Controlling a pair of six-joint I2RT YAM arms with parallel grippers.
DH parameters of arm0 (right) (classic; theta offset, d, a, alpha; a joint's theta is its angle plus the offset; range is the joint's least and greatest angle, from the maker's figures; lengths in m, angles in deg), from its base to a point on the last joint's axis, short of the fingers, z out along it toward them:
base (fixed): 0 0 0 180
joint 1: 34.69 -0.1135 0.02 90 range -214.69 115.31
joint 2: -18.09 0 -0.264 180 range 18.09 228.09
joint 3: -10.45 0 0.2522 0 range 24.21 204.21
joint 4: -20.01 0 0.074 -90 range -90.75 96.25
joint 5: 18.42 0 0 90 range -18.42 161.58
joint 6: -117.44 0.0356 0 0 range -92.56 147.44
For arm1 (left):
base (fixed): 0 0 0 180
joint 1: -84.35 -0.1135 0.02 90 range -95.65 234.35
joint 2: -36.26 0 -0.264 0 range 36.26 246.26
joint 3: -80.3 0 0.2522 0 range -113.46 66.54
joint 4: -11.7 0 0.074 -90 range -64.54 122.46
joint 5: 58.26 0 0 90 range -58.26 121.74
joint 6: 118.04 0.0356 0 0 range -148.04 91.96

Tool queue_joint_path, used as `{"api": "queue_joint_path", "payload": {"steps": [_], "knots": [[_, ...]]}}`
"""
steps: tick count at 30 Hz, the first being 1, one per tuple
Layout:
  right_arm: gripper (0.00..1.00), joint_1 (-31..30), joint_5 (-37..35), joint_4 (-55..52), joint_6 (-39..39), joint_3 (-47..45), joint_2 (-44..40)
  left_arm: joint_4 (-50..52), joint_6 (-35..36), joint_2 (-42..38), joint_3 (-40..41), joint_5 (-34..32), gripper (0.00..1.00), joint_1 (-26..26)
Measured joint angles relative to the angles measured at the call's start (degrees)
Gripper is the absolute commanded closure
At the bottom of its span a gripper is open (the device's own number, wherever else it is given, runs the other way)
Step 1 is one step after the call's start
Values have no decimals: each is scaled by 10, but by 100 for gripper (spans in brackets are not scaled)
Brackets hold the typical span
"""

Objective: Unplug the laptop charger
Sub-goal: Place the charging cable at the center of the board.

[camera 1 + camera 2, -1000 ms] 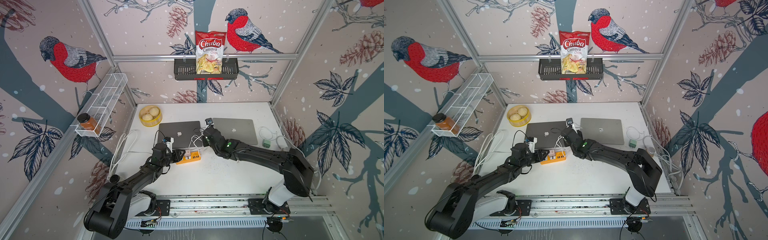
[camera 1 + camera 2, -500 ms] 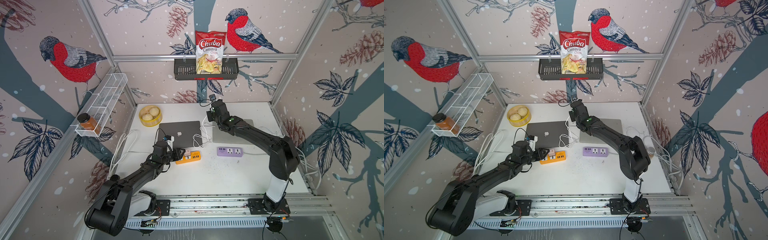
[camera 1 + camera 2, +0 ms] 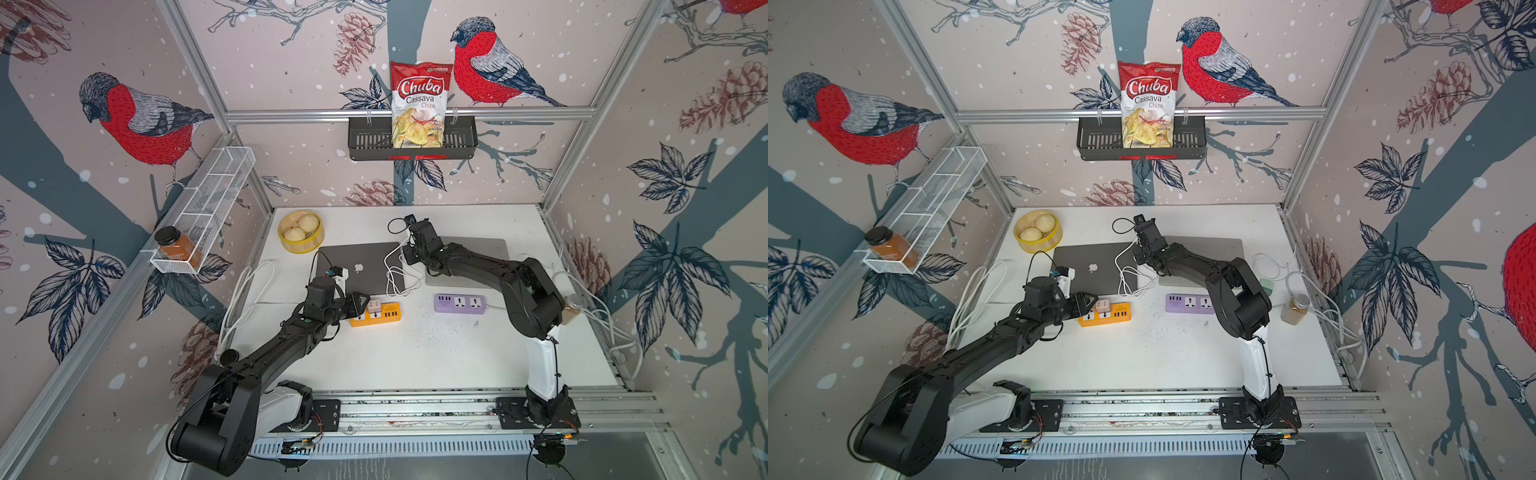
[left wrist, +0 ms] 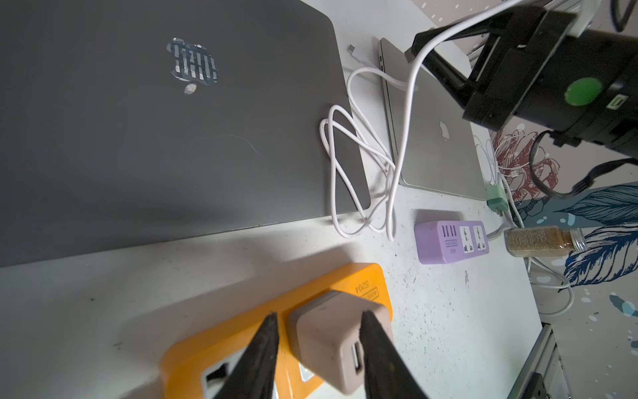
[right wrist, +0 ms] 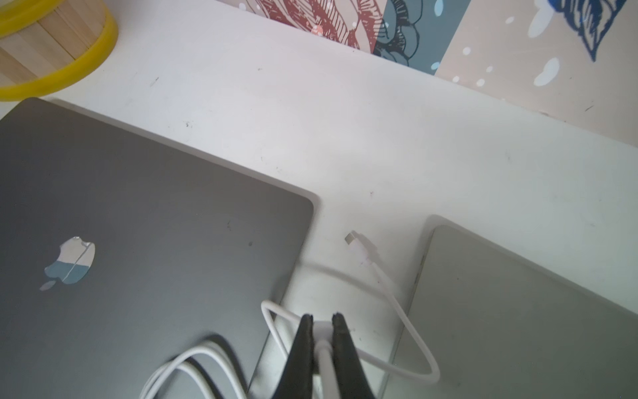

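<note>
The left hand (image 4: pixel 319 314) straddles the charger (image 4: pixel 331 345) on the orange strip (image 4: pixel 345 279), unclenched; the right hand (image 5: pixel 322 316) is clenched on the white cable (image 5: pixel 407 321).

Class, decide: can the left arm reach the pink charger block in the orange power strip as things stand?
Likely yes: the left arm's fingers flank the charger block closely, nothing between them.

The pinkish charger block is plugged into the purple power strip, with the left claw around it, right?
No, the charger block sits in the orange power strip; the left wrist view shows it. The left gripper is around it.
</note>
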Motion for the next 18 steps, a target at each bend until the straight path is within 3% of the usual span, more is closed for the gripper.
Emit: {"api": "queue_joint_path", "payload": {"steps": [6, 11, 18], "knots": [[45, 2, 4, 13, 12, -27, 3, 27, 0, -24, -1, -13, 59, 0], [37, 5, 3, 14, 15, -63, -23, 54, 0, -38, -4, -21, 59, 0], [26, -32, -8, 40, 27, -169, -170, 91, 0, -56, -14, -40, 57, 6]]}}
